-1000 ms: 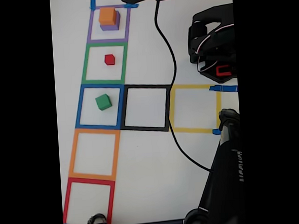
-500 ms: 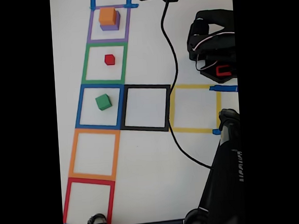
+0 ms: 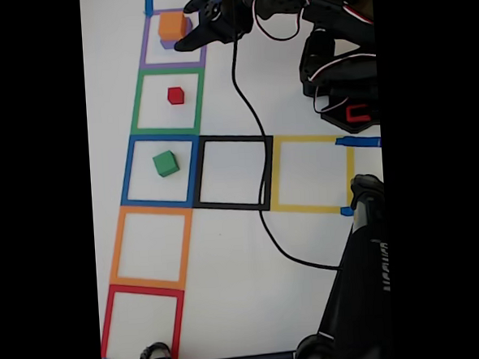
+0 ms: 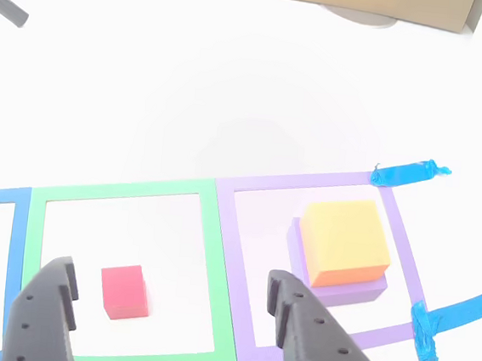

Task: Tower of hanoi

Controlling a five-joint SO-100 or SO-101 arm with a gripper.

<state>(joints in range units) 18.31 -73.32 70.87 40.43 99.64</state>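
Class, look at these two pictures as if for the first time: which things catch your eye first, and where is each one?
The orange cube stacked on the purple cube stands out, inside the purple tape square at the top of the fixed view. The open gripper hangs just beside that stack. Below it, the red cube sits alone in the green tape square, and the green cube in the blue tape square.

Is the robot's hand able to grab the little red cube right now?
Probably yes. The hand is open above the mat, and the red cube sits alone in the green square with nothing on it or crowding it.
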